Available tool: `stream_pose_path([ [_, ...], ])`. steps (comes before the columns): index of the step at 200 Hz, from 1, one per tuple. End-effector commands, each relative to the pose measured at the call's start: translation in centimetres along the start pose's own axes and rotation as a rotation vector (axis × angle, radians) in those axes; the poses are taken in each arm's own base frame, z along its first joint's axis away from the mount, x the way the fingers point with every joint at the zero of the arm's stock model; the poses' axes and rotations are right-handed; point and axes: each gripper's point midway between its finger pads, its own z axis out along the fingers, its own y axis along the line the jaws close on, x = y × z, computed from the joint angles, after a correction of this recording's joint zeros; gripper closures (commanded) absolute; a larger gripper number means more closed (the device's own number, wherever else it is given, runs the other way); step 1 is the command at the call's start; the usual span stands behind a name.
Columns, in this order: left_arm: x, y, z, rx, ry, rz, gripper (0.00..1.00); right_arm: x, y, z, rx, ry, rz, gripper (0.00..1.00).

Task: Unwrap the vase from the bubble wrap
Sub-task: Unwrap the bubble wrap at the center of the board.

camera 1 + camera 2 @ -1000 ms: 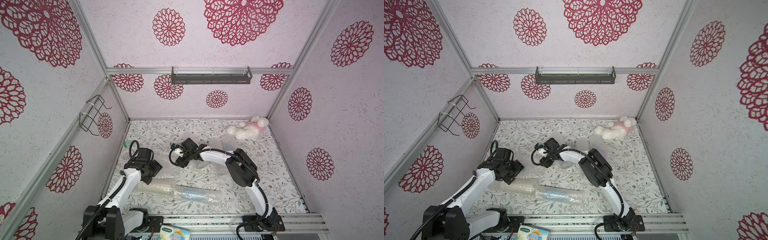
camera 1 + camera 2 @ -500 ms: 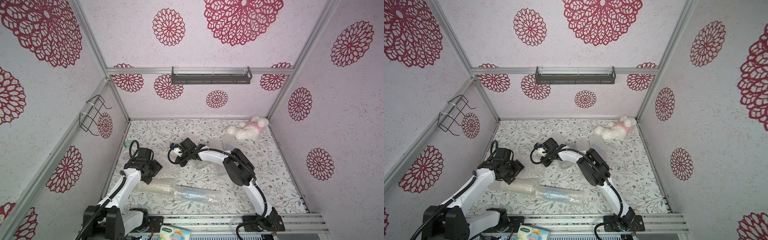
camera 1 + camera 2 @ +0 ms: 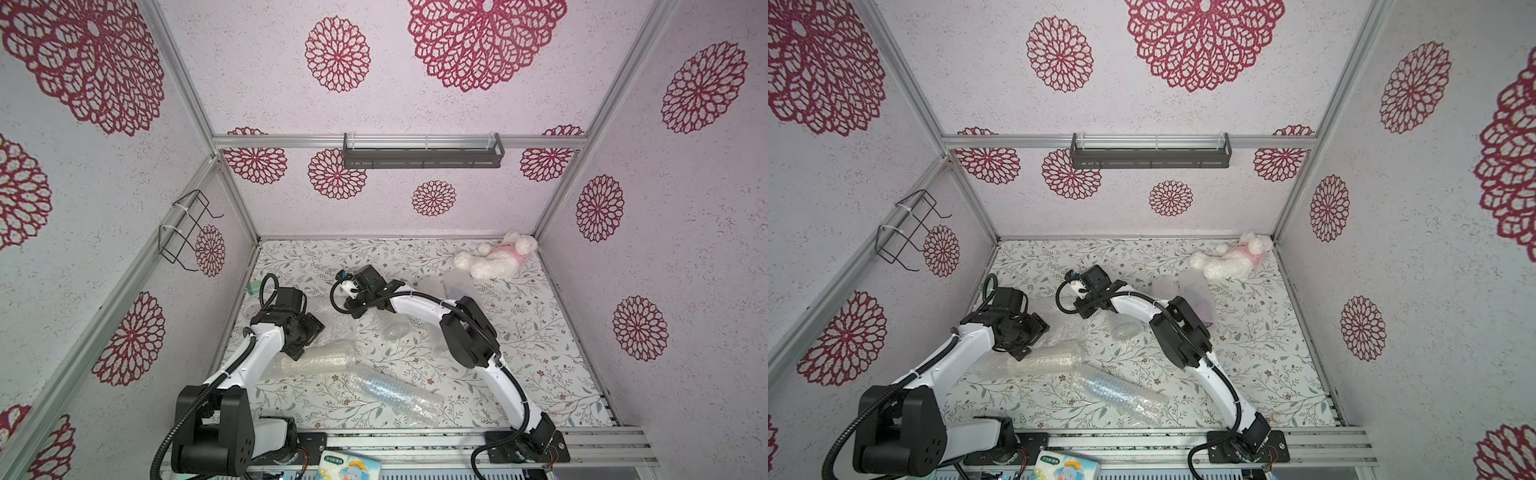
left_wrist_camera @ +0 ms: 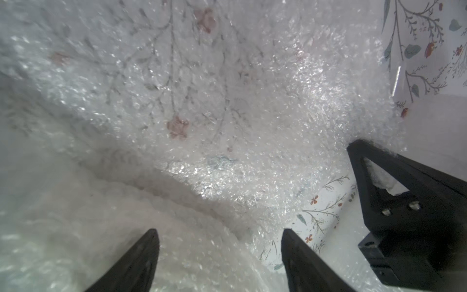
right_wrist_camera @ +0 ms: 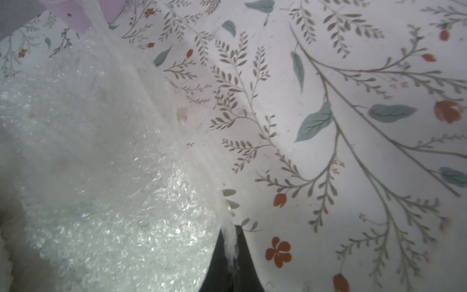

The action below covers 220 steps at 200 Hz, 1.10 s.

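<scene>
The bubble wrap [image 4: 192, 106] ahead of the left gripper [image 4: 219, 230] is hiding its contents; fingers of the right gripper [image 5: 230, 237] are running off-frame.

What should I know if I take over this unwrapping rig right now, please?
Left tool: open, poised over the roll.
Right tool: shut on an edge of the wrap, seemingly the roll's loose end.
Things: a second wrapped bundle, bluish inside, lies beside the roll. A clear glass piece, maybe a bared vase, lies beneath the right arm.
Done: the edge is caught.
Left: peel the sheet off the roll and free what is inside. The bundle is not yet opened.
</scene>
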Motion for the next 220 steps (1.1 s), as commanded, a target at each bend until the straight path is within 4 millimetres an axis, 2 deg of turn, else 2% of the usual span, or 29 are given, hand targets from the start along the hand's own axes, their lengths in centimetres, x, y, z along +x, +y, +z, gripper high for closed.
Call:
stream_pose_path([
  [1,-1.0,-1.1,-0.1,0.022,-0.013,0.014,0.21,-4.0,-4.1,-1.7,0.143,-0.122,0.069,1.00],
  [33,-1.4,-2.1,-0.2,0.045,-0.008,0.019,0.21,-6.3,-5.6,-2.6,0.211,-0.204,0.106,1.00],
  [64,-1.2,-2.5,-0.5,0.073,-0.001,0.019,0.21,-7.7,-6.7,-3.3,0.254,-0.250,0.136,1.00],
  [108,0.5,-1.3,-1.0,0.093,0.009,0.003,0.21,-8.9,-7.5,-4.4,0.288,-0.297,0.161,1.00],
  [156,2.5,0.5,-1.1,0.090,0.023,-0.019,0.21,-9.9,-7.2,-5.0,0.273,-0.329,0.171,1.00],
  [185,3.2,0.7,-2.6,0.106,0.010,-0.021,0.21,-10.5,-7.0,-5.6,0.265,-0.346,0.166,1.00],
  [220,3.6,0.3,-5.7,0.178,-0.038,-0.042,0.21,-11.1,-6.6,-6.0,0.249,-0.358,0.161,1.00],
])
